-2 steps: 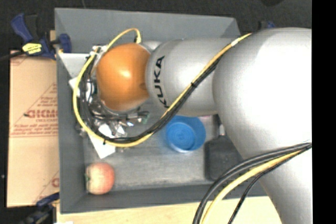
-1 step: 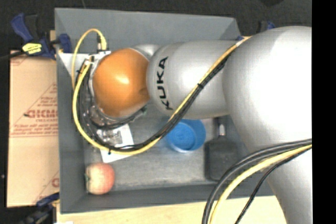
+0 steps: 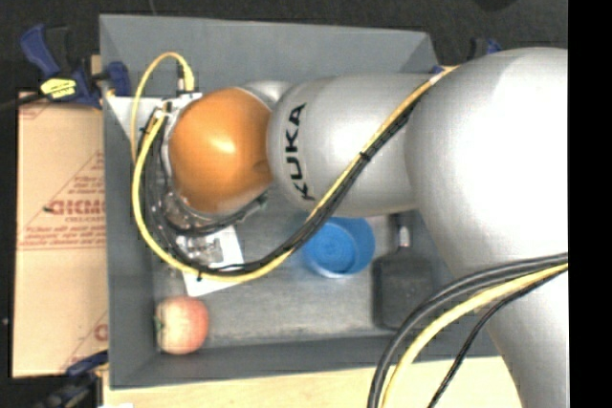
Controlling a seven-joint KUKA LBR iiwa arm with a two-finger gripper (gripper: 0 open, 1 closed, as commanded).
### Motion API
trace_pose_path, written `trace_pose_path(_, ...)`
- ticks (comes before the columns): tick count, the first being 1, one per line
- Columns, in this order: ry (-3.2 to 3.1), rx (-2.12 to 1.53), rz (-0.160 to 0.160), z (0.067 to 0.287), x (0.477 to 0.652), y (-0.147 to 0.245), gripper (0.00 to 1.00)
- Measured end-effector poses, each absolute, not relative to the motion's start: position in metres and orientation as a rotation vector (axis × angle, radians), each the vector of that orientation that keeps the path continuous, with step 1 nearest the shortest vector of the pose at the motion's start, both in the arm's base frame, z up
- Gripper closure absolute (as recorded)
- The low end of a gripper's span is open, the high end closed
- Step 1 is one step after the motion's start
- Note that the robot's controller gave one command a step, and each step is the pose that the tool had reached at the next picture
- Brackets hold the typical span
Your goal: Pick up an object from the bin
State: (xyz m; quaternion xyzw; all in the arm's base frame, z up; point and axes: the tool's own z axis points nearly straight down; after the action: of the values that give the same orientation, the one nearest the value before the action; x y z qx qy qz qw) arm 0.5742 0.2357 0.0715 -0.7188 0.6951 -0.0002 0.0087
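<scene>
Gripper (image 3: 196, 239): low in grey metal bin (image 3: 268, 53), over flat white printed card (image 3: 222, 255) just beside round pink peach-like fruit (image 3: 180, 324); spread or pressed together, I cannot tell. Risk: card, lying flat, likely slips free.

You have one legible marking: the brand "KUKA", in black capitals, running along the silver link of the arm (image 3: 344, 148) beside the orange wrist cover (image 3: 218, 148). The white card (image 3: 229, 248) under the wrist carries dark print that cannot be read.
</scene>
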Motion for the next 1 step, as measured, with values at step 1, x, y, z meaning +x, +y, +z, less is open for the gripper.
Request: trace_pose_path(1, 2.175, -2.244, 0.001, 0.0806, 0.5733, 0.2353, 1.0)
